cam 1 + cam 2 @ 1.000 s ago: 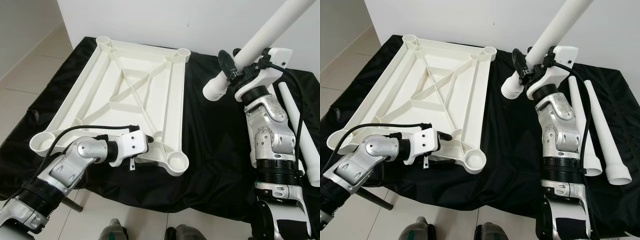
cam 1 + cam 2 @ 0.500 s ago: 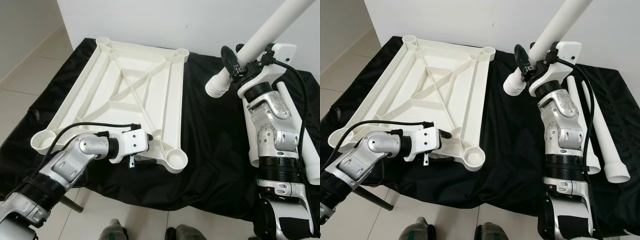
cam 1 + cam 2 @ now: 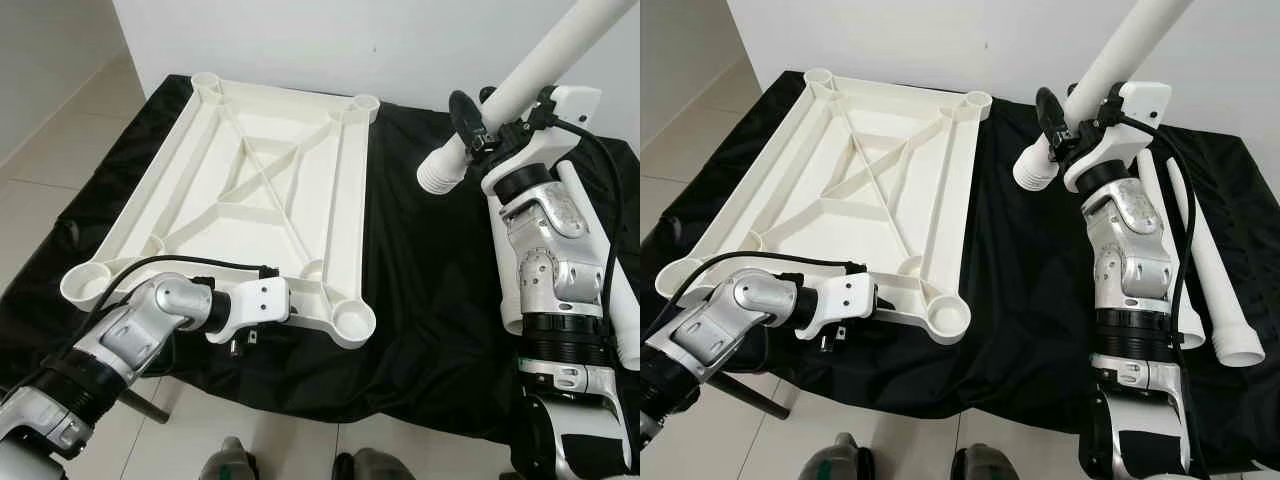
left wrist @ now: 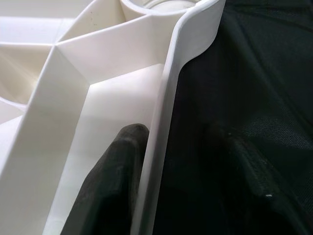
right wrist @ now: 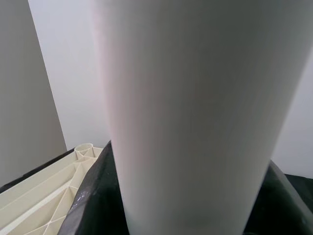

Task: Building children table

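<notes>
A white ribbed tabletop (image 3: 345,210) lies upside down on the black cloth, with a round socket (image 3: 352,322) at each corner. My left gripper (image 4: 178,134) straddles its near rim. One finger (image 4: 117,166) rests against the inner side; the other stands off on the outer side, so it is open. My right gripper (image 3: 490,120) is raised at the right and shut on a long white leg (image 3: 540,65). The leg tilts up to the right, and its ribbed end (image 3: 440,172) points down over the cloth, right of the far-right socket (image 3: 365,104).
More white legs (image 3: 1200,260) lie on the cloth beside my right arm. The black-covered table (image 3: 420,290) ends close in front of me and at the left, with tiled floor (image 3: 50,140) beyond. A white wall stands behind.
My left gripper has sunk lower and nearer along the tabletop's front rim. The right gripper has carried the leg slightly to the right.
</notes>
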`<state>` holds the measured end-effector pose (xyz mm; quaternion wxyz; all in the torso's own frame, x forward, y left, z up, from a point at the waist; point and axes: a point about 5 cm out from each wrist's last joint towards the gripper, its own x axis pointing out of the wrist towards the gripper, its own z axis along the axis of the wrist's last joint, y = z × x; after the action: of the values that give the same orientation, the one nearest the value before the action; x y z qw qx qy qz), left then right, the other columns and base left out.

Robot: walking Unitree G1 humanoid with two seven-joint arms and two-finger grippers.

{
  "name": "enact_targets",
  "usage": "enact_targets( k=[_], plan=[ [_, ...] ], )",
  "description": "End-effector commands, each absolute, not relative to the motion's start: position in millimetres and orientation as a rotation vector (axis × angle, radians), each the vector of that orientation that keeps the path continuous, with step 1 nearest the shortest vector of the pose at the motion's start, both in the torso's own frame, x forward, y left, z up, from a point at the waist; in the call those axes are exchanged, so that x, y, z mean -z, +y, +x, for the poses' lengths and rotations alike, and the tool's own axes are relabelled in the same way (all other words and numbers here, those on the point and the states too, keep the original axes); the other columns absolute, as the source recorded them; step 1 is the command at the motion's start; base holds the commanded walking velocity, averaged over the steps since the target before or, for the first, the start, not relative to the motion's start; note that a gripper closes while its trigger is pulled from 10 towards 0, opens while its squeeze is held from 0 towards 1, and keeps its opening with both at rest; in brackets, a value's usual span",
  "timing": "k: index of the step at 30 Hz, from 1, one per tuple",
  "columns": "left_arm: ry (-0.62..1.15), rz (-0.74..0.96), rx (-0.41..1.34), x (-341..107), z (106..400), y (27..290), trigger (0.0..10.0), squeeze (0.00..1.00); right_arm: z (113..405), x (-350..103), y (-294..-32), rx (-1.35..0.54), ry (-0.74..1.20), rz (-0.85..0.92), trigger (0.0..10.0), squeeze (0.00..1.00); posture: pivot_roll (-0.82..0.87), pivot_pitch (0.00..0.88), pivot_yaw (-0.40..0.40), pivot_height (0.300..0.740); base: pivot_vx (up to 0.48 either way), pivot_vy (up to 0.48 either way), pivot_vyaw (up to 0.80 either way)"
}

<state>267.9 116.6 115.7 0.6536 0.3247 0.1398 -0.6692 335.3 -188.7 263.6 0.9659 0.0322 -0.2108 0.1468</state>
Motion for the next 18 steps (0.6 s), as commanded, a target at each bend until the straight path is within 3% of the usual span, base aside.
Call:
enact_targets(
  k=[1, 2, 3, 4, 9, 10, 18],
  plan=[
    [0.388, 0.771, 1.561, -108, 267, 116, 6.9, 0.0, 335, -266, -193, -0.28, -0.447, 0.066, 10.0, 0.0, 0.0, 0.043, -0.018, 0.74, 0.0, 0.0, 0.0],
    [0.388, 0.771, 1.561, -108, 267, 116, 6.9, 0.0, 335, -266, -193, -0.28, -0.447, 0.066, 10.0, 0.0, 0.0, 0.043, -0.018, 0.74, 0.0, 0.0, 0.0],
    [0.379, 0.765, 1.56, -111, 269, 112, 4.2, 0.0, 335, -265, -192, -0.28, -0.447, 0.066, 10.0, 0.0, 0.0, 0.043, -0.018, 0.74, 0.0, 0.0, 0.0],
    [0.37, 0.747, 1.558, -115, 272, 109, 0.0, 0.0, 335, -265, -192, -0.279, -0.448, 0.067, 10.0, 0.0, 0.0, 0.042, -0.016, 0.74, 0.0, 0.0, 0.0],
    [0.337, 0.708, 1.566, -123, 277, 99, 0.0, 0.0, 335, -265, -192, -0.278, -0.448, 0.068, 10.0, 0.0, 0.0, 0.043, -0.015, 0.74, 0.0, 0.0, 0.0],
    [0.322, 0.708, 1.567, -126, 279, 95, 10.0, 0.0, 335, -265, -192, -0.277, -0.447, 0.068, 10.0, 0.0, 0.0, 0.043, -0.013, 0.74, 0.0, 0.0, 0.0],
    [0.285, 0.693, 1.563, -130, 283, 77, 10.0, 0.0, 335, -265, -192, -0.27, -0.449, 0.065, 10.0, 0.0, -0.01, 0.041, -0.002, 0.74, 0.0, 0.0, 0.0]
  ],
)
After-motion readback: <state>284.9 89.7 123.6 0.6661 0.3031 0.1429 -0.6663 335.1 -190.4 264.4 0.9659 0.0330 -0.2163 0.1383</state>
